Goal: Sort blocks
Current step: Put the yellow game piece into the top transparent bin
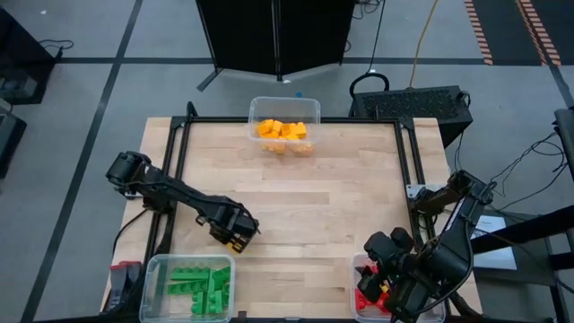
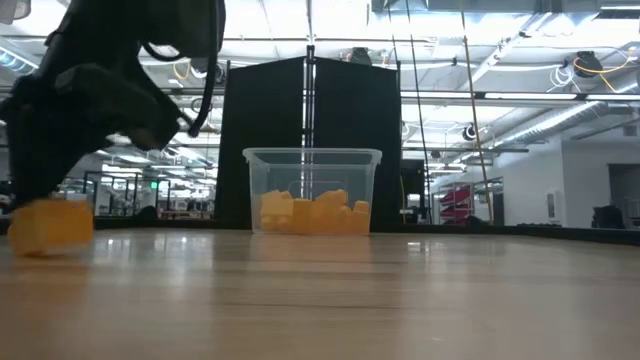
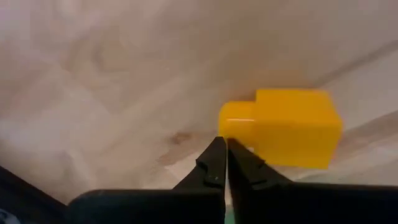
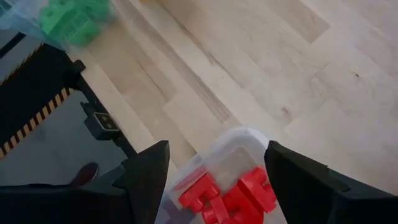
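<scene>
Blocks are mostly sorted from above: orange (image 1: 282,131) far, green (image 1: 202,285) near left, red (image 1: 369,296) near right. Low down, one yellow block (image 2: 50,226) remains on the worktop (image 2: 350,290). Left fingers (image 3: 224,163) are pinched together, touching it, gripping nothing. Right fingers (image 4: 214,171) spread empty over the red bin (image 4: 230,155).

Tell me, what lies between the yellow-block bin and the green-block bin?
Mostly bare wooden tabletop; only the left gripper at a yellow block, seen from above.

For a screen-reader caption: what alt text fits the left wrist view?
The left end effector, fingers shut, points at a yellow-orange block lying on the wooden table just past its tips. Whether the tips touch the block is unclear.
</scene>
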